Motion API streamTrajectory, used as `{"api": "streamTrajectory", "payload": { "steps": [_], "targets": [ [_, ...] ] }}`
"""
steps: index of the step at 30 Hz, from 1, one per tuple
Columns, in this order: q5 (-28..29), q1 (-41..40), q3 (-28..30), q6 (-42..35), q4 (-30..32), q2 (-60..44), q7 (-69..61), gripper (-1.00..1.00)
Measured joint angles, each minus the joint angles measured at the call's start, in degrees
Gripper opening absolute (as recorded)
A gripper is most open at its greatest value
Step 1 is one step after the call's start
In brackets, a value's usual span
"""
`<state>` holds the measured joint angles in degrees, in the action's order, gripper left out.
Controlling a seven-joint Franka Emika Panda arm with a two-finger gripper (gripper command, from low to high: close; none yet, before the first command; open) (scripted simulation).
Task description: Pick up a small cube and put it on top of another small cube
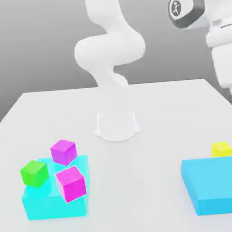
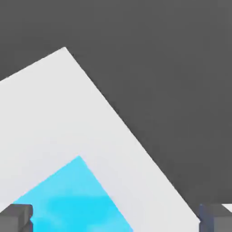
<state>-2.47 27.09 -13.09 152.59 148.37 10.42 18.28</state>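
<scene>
My fingers (image 2: 115, 217) hang wide apart, empty. The yellow cube (image 1: 221, 149) looks light, rigid, smooth; I'd pinch two opposite flat sides.

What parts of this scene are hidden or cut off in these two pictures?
- Yellow cube: in the exterior view its lower part sits behind the cyan block.
- Left cyan block: its top is mostly covered by the green cube and two magenta cubes.
- Gripper: the hand view's edge cuts the fingers to their tips.
</scene>
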Motion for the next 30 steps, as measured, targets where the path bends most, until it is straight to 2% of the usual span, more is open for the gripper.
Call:
{"api": "streamTrajectory", "payload": {
  "steps": [4, 7, 13, 14, 21, 27, 30],
  "targets": [
    [2.77, 5.75, -4.23, 4.73, 3.76, -8.22, -3.84, 0.0],
    [7.27, 10.73, -5.41, 8.18, 6.54, -14.57, -4.99, 0.0],
    [17.84, 18.15, 3.28, 17.16, 5.24, -27.12, 1.26, 0.0],
    [18.94, 19.84, 5.21, 18.8, 4.8, -29.13, 2.14, -1.0],
    [19.37, 20.3, 5.73, 19.15, 4.7, -29.63, 2.5, -1.0],
    [9.85, 15.23, -1.38, 10.8, 7.21, -18.66, -4.83, -1.0],
    [8.12, 8.94, 1.77, 6.49, 8.55, -12.55, -13.01, -1.0]
  ]
}}
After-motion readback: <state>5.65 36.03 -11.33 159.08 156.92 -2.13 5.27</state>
